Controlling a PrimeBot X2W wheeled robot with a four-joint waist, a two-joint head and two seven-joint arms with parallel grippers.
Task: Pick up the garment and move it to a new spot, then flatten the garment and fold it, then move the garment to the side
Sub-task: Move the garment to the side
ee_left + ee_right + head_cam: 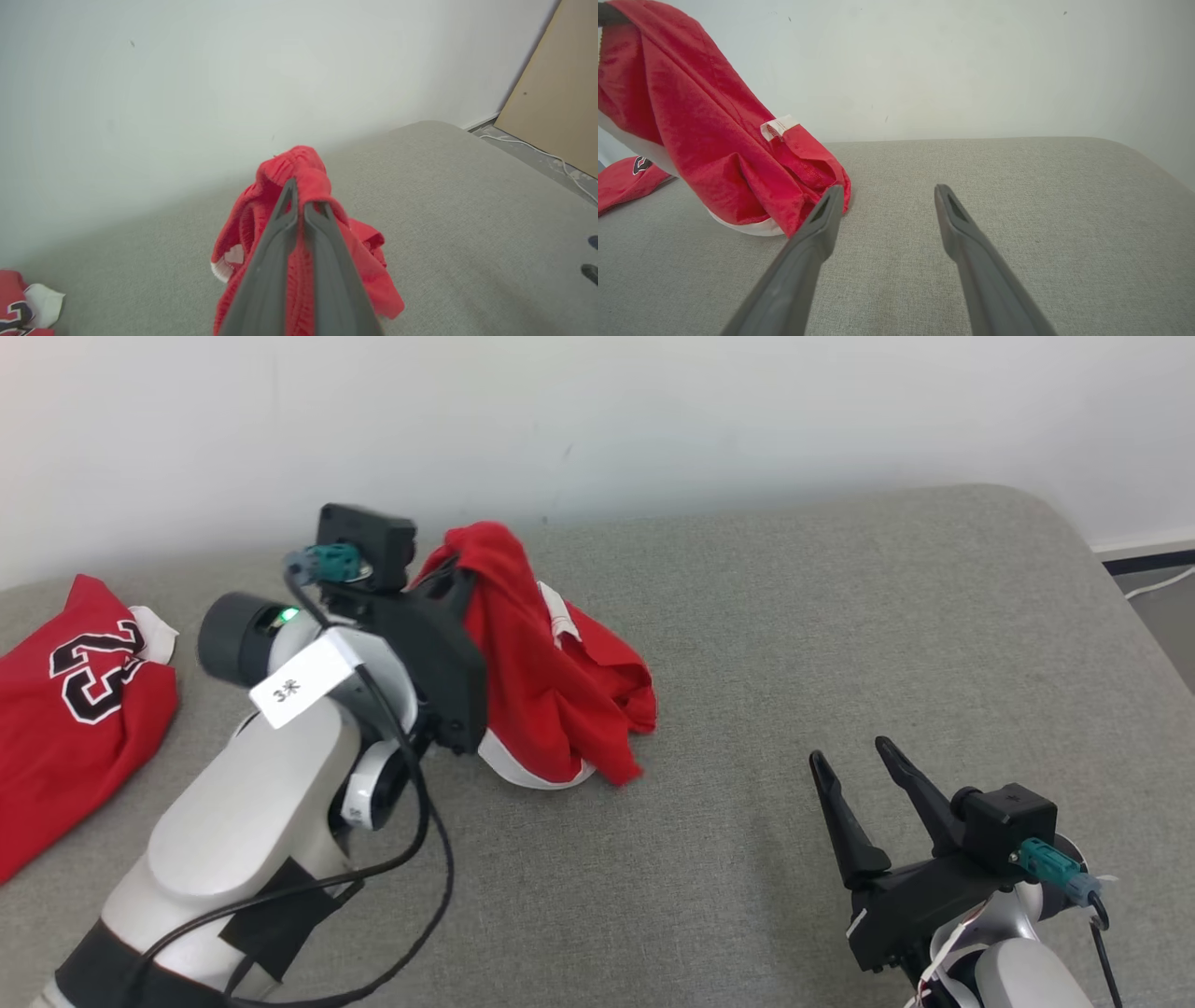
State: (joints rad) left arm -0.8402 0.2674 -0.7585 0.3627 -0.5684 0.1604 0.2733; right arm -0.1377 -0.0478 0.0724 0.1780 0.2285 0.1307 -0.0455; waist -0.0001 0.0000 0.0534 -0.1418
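Observation:
The garment (pixel 546 677) is red with white trim and hangs in a crumpled bunch, its lower end resting on the grey cushioned surface (pixel 803 616). My left gripper (pixel 299 196) is shut on its top fold, holding that end raised; red cloth (pixel 303 170) drapes over the fingertips. In the right wrist view the garment (pixel 714 140) hangs at the left with a small white label. My right gripper (pixel 850 751) stands open low at the right, apart from the cloth, with nothing between its fingers (pixel 822 219).
A second red garment (pixel 75 700) with black numbers lies flat at the far left. A white wall (pixel 597 420) backs the surface. Floor with a white cable (pixel 537 151) and a brown board (pixel 556 93) lies beyond the right end.

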